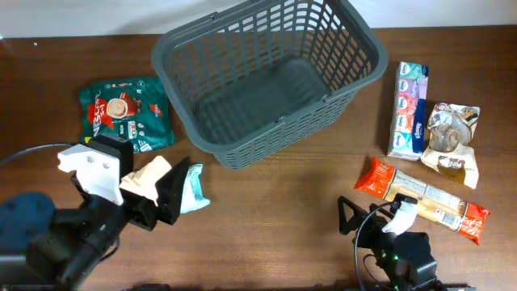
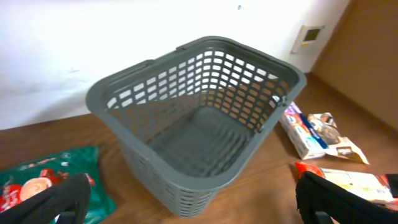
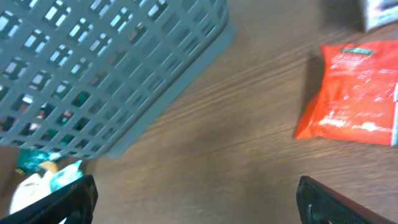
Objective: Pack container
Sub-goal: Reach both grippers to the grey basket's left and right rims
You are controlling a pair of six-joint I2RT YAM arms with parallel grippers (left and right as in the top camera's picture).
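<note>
Black plastic fingers of the left gripper [image 2: 199, 210] stand spread wide with nothing between them, and the right gripper [image 3: 199, 202] is spread just as wide and just as empty. From overhead, a soft, rumpled cream packet [image 1: 145, 178] lies under the left gripper, with a glossy teal packet [image 1: 194, 187] just beside its inner finger; neither is touched. A crinkled green packet [image 1: 125, 113] lies flat a little ahead and to its outer side. Straight ahead of both grippers sits the basket [image 2: 217, 74], a dark grey rigid plastic tub with slotted lattice walls, a thick rim and a ribbed solid base, and it is bare inside. Ahead of the right gripper and to its outer side lies a long, shiny orange packet [image 1: 420, 198]. Further on are a flat printed box [image 1: 408, 109] and a crumpled brown-and-white packet [image 1: 452, 137], touching each other. All rest on the wood-grain table [image 3: 236, 143]. Packing looks not yet begun, so the step in hand is reaching for the basket. The left gripper likely needs to move ahead to the basket's left rim, leaving the cream packet on the table.
</note>
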